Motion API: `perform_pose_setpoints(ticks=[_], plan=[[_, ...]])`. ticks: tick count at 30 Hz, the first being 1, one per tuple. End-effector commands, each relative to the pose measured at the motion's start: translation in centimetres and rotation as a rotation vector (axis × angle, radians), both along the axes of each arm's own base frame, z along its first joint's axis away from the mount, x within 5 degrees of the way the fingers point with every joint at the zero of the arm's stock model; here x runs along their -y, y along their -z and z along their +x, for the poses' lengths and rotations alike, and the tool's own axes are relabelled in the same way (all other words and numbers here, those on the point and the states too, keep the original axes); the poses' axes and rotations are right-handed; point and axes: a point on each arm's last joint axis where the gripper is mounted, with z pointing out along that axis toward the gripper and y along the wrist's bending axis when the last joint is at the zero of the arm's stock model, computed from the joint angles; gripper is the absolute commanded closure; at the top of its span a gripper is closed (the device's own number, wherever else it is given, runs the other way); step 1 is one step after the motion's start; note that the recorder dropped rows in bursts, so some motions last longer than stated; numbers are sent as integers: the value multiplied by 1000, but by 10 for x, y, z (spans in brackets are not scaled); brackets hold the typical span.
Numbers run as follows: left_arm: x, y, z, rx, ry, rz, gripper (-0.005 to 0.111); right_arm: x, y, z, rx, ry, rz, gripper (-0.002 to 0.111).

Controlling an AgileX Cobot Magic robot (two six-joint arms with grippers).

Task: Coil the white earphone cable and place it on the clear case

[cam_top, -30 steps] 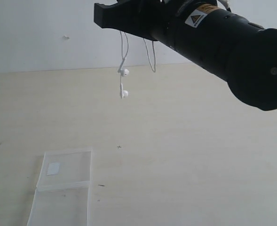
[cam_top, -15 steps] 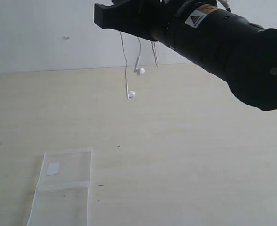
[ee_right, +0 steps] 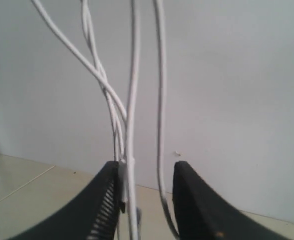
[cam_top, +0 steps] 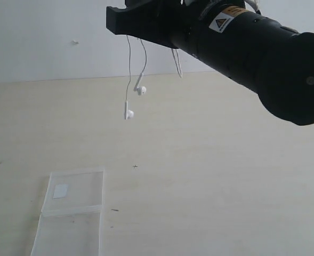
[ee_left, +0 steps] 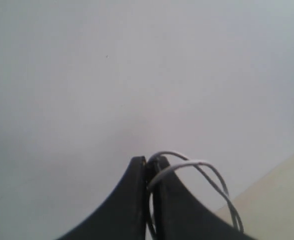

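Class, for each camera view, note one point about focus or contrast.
Exterior view: the black arm fills the near foreground and looks soft; the clear case barely stands out from the pale table. Left wrist view: the white earphone cable is blurred. Right wrist view: cable strands nearest the lens are smeared.

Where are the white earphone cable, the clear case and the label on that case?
white earphone cable point(cam_top: 128, 114): exterior view, on the lower dangling earbud.
clear case point(cam_top: 86, 191): exterior view, on bare plastic beside the label.
label point(cam_top: 61, 191): exterior view, on its middle.
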Motion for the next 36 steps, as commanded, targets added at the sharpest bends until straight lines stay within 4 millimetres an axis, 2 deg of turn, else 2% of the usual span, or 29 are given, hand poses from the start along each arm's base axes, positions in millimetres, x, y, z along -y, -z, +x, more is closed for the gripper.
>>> perform_pose_setpoints(ticks=[1,11,30,32,34,36], plan=[[-4,-2,1,7,-12,-2,107,-1,-1,1,8,-4,-10,64],[-8,-1,7,9,-19,1,107,-1,-1,1,7,-7,-15,64],[3,1,8,16,59,0,107,-4,-1,-1,6,-45,-8,65],[2,1,8,17,57,-1,107,-4,0,-1,-2,-46,-12,71],[3,-1,5,21,66,-4,107,-3,1,-1,-14,-43,-8,86],[4,-3,1,25,77,-10,107,-3,1,-1,-14,-40,-10,106]])
